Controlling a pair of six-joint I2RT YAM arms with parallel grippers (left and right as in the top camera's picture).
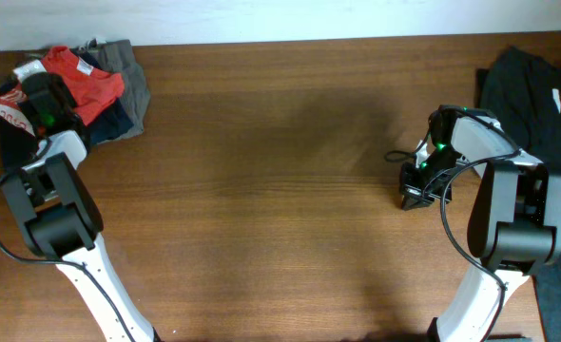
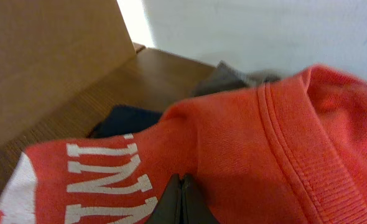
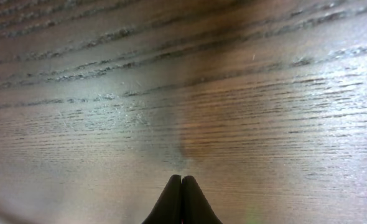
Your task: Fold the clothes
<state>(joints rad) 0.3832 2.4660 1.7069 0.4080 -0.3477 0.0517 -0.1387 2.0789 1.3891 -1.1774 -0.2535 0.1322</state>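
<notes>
T-shirt (image 2: 264, 155): orange-red, white lettering | table (image 1: 261, 190): brown woodgrain | garment (image 1: 532, 81): black

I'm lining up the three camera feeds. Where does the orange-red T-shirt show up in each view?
Overhead: the orange-red T-shirt lies at top left, on the garment pile.
Left wrist: the T-shirt fills the lower and right of the picture, white lettering at lower left, just past the shut left gripper.
Right wrist: not in it; only bare wood.
Shared landmark: the brown wooden table, seen in all three.
</notes>
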